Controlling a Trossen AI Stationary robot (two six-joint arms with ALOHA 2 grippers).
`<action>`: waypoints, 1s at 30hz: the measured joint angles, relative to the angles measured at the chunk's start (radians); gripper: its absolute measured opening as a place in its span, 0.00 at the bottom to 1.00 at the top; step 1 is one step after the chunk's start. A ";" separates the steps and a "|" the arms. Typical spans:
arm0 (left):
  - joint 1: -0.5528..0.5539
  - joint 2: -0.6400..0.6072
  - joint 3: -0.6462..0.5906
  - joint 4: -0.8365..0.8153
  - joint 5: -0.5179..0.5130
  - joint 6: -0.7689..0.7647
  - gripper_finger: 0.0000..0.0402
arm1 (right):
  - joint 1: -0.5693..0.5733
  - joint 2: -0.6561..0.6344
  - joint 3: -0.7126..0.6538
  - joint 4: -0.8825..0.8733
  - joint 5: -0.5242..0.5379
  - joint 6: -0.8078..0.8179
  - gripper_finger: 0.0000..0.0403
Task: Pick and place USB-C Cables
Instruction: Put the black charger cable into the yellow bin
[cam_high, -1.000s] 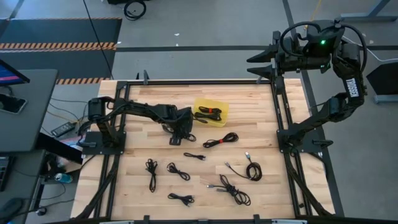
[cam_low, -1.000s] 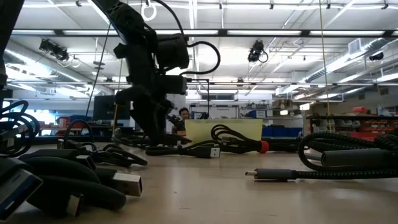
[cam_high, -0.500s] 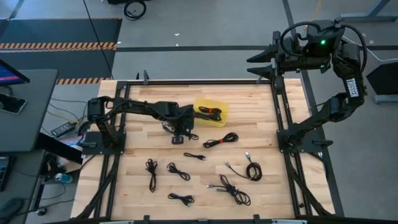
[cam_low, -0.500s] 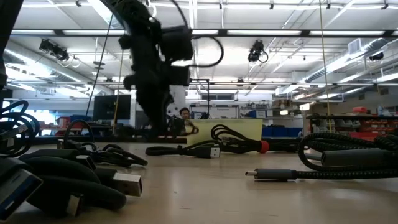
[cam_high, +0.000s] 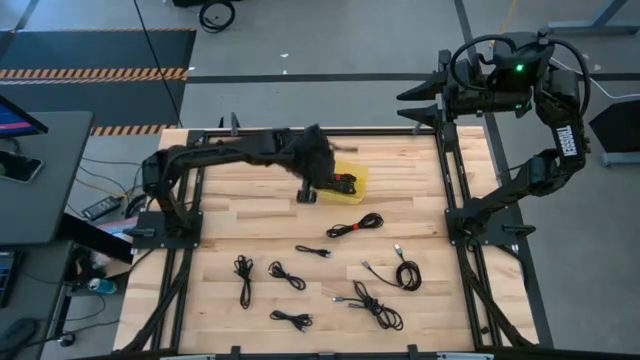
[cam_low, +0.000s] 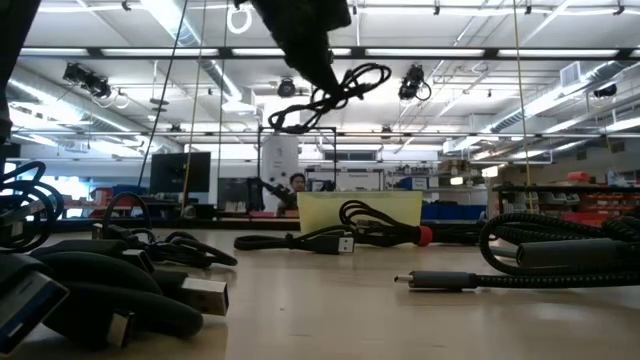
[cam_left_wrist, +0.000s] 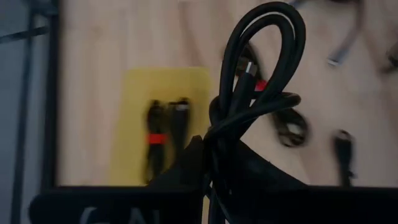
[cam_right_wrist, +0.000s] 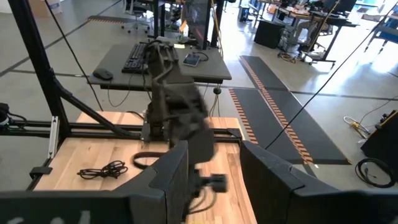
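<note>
Black cords (cam_high: 245, 279) lie scattered across the near half of the wooden tabletop (cam_high: 220, 215). Toward the far edge, the left gripper (cam_high: 308, 186) hangs above the table beside the yellow tray (cam_high: 355, 187), its fingers closed on a looped cable (cam_left_wrist: 255, 81). Another cable (cam_high: 338, 181) rests in the tray. Raised beyond the far right corner, the right gripper (cam_right_wrist: 214, 177) stands open, empty.

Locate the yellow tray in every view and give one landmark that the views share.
High view: yellow tray at the table's far middle.
Low view: pale wall mid-picture.
Left wrist view: behind the held cable.
Right wrist view: not in it.
Shared landmark: the red-banded cable inside it.
</note>
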 joint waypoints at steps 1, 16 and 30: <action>0.016 0.010 0.018 0.000 -0.003 -0.002 0.13 | 0.000 0.000 0.000 0.000 0.000 0.000 0.38; 0.055 0.269 0.053 0.223 0.184 -0.047 0.13 | 0.000 0.000 0.000 0.000 0.000 0.008 0.38; 0.083 0.365 0.050 0.254 0.133 -0.041 0.13 | 0.000 0.000 0.000 -0.018 0.000 0.012 0.38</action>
